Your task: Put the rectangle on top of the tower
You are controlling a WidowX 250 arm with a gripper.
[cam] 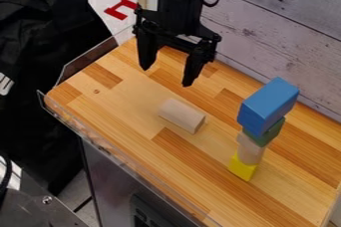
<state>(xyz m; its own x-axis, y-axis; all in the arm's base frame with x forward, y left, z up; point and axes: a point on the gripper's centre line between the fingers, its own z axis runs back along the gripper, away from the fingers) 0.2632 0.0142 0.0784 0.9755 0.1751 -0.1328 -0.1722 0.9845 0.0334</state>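
Blue rectangular block (268,104) is seated atop the green block (265,135) of the tower (250,152), its long axis running lower left to upper right. Gripper (168,75) is positioned well apart, upper left of it, fingers spread, nothing grasped. Placement not yet complete; pale rectangular block on the table still to be put on top of the tower.

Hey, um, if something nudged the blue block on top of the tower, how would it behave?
The blue block looks rigid, with flat faces and crisp edges, so it would probably slide or tip rather than bend. It seems apt to topple, being bigger than the green block under it. The pale piece below looks narrow, so that might give way too.
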